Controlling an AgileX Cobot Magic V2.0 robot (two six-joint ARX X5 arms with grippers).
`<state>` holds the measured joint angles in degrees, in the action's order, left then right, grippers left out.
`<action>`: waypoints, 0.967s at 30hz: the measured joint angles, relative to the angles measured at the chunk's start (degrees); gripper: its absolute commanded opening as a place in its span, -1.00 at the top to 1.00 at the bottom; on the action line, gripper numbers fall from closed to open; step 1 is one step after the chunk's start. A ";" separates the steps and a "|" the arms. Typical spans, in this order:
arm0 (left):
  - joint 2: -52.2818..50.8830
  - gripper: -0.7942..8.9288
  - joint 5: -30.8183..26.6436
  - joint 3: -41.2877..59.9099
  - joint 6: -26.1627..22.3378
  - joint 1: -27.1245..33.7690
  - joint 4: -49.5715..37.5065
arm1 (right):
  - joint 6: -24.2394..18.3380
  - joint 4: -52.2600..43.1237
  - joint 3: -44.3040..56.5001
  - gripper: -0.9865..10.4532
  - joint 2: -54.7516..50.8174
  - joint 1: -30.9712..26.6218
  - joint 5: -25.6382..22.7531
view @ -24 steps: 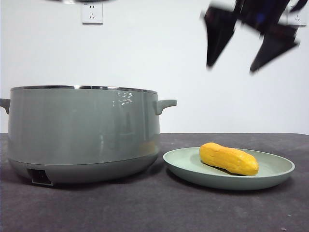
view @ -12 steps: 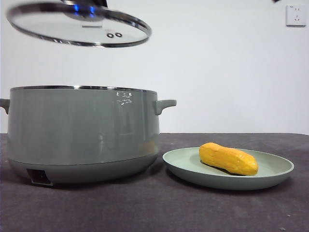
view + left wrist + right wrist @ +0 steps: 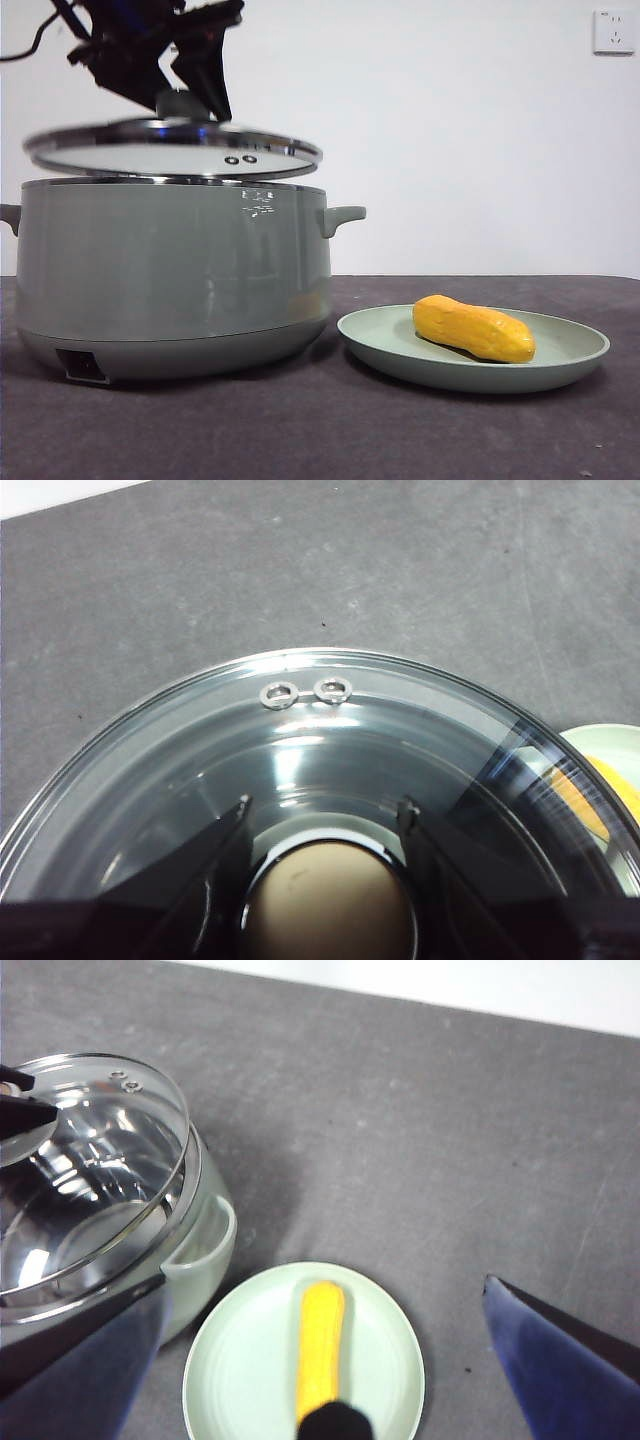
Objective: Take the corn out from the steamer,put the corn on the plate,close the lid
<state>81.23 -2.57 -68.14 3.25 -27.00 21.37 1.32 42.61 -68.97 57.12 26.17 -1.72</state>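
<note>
Two grippers in play here, only one of them busy. Left gripper [image 3: 190, 95] up over the steamer [image 3: 170, 270], pinched narrow on the knob [image 3: 325, 905] of the lid [image 3: 170, 150], one black jaw on either side of it in the left wrist view. Holding that lid just above the chrome rim, not seated yet, a thin gap showing on the side facing the plate. Slightly tilted too, going by the front view. Two little metal vent holes [image 3: 305, 691] plain to see near the glass edge.

Steamer parked toward the left end of the bench [image 3: 300, 430] as the front view has it, dark socket [image 3: 82, 366] low on the wall facing the near edge. Can't see inside from the front. From the right wrist view, just shiny reflections through the glass.

Plate [image 3: 470, 375] just beside the steamer, toward the right end of the bench, close but not touching as far as can be told. Corn [image 3: 473, 328] lying flat in the plate, roughly in the middle, one end a bit higher than the other.

Right gripper [image 3: 325, 1280] hanging high above the plate, spread wide, nothing in it, corn right between the jaws from up there. Well clear of everything.
</note>
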 measured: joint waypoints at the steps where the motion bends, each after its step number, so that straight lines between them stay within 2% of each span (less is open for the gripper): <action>1: 0.00 0.86 -0.02 0.70 0.37 0.00 -0.79 | 0.02 0.15 0.00 -0.16 0.00 0.00 0.00; 20: -0.24 0.83 -1.01 5.01 -0.26 0.11 -4.07 | 0.26 0.22 0.00 -0.16 0.00 0.00 0.00; 21: -0.24 0.79 -1.01 5.03 -0.33 0.11 -4.07 | 0.24 0.22 0.00 -0.16 0.00 0.00 0.00; 22: -0.24 0.63 -0.92 5.03 -0.44 0.11 -4.07 | 0.26 0.22 0.00 -0.16 0.00 0.00 0.00; 25: -0.24 -0.06 -0.74 5.07 -0.61 0.11 -4.31 | 0.26 0.22 0.00 -0.16 0.00 0.00 0.00; 26: -0.24 -0.19 -0.72 5.11 -0.61 0.11 -4.46 | 0.26 0.22 0.00 -0.16 0.00 0.00 0.00; 29: -0.24 -0.23 -0.79 5.25 -0.63 0.11 -5.03 | 0.26 0.22 0.00 -0.16 0.00 0.00 0.00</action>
<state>80.99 -3.36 -62.89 2.61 -26.89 16.34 1.58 42.83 -68.97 57.12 26.17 -1.72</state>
